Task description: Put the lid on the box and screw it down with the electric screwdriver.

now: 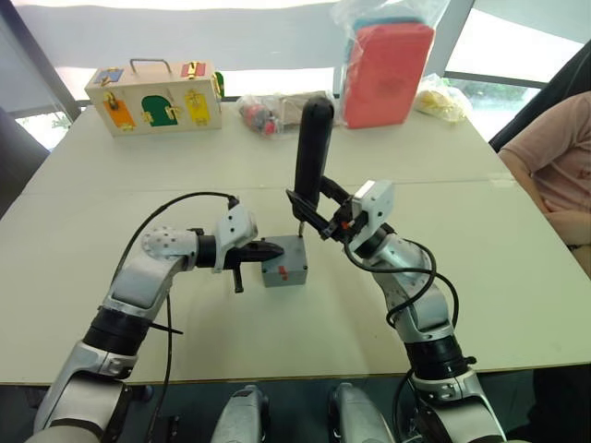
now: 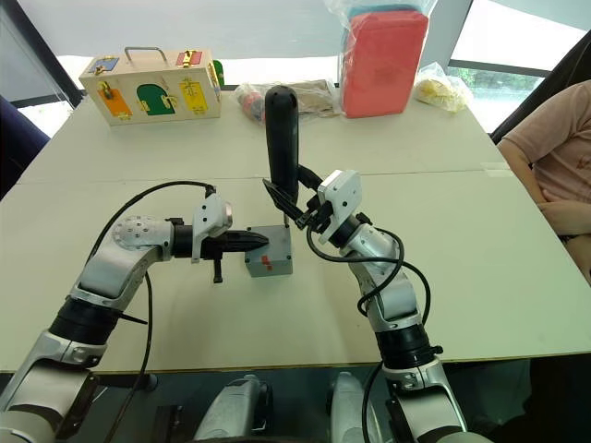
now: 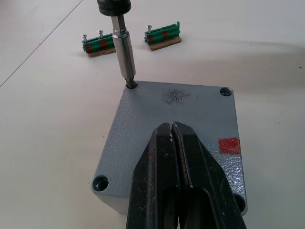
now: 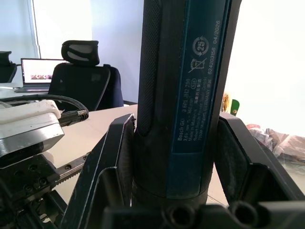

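On the pale table (image 1: 517, 277) we see 1 grey box (image 1: 283, 268) with 1 lid (image 3: 190, 119) already seated on top, lying between the robot's 2 arms. The right gripper (image 4: 174, 157) clamps 1 electric screwdriver (image 1: 312, 148) upright, its 2 fingers pressed against the black barrel, and the metal bit (image 3: 124, 52) stands in a corner hole of the lid. The left gripper (image 3: 172, 162) is clenched, its 2 fingers closed together with nothing between them, their tips resting on the lid's top near 1 red mark (image 3: 229, 145). We count 4 corner holes on the lid, 1 taken by the bit. To the right of the box lie 2 small green pieces (image 3: 131, 40) side by side. At the table's far edge stand 1 wooden box with coloured doors (image 1: 155, 96) and 1 red pack in clear plastic (image 1: 388, 69). A person's arm (image 1: 554, 157) shows at the right edge.
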